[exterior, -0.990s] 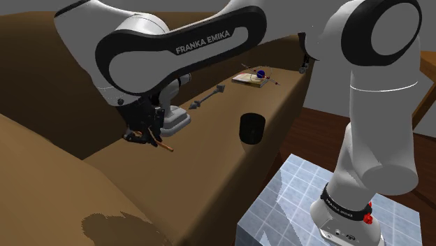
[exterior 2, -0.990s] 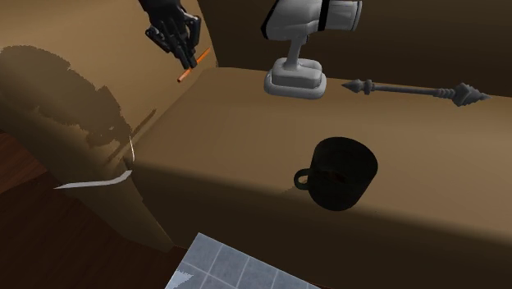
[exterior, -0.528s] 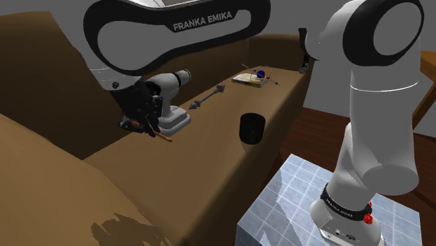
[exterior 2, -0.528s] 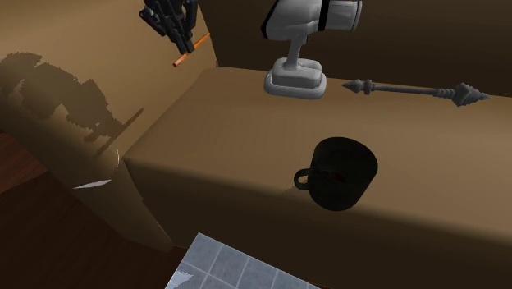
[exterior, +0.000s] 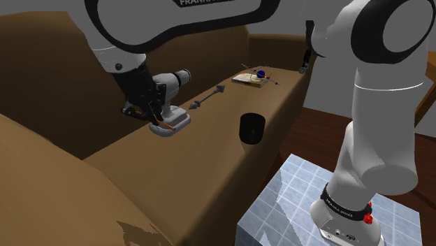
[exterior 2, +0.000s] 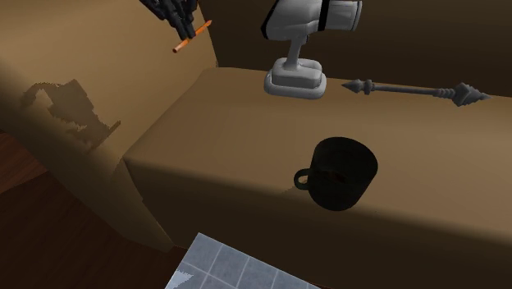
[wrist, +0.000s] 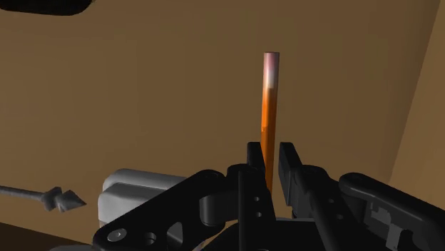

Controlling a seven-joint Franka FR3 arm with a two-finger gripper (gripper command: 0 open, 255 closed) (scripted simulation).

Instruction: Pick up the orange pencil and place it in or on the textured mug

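My black gripper (wrist: 269,158) is shut on the orange pencil (wrist: 268,107), which sticks out past the fingertips with its pinkish end away from me. In the shoulder view the gripper (exterior: 149,113) hangs above the brown surface, just in front of a white stand, with the pencil (exterior: 162,126) poking out below. The second exterior view has the gripper (exterior 2: 182,23) at its upper left, holding the pencil (exterior 2: 190,38) aslant in the air. The dark mug (exterior: 252,128) stands upright near the surface's front edge, well apart from the gripper; its handle (exterior 2: 304,178) points toward the second exterior view's left.
A white stand-like object (exterior 2: 296,57) sits on the brown surface (exterior 2: 230,123) behind the mug. A grey double-ended rod (exterior 2: 414,89) lies beside it. A flat board with a blue ball (exterior: 254,78) rests far back. My tiled stand (exterior: 307,203) is at the shoulder view's lower right.
The gripper has risen with the pencil and moved toward the white stand. Its shadow on the brown side panel has slid lower and shrunk.
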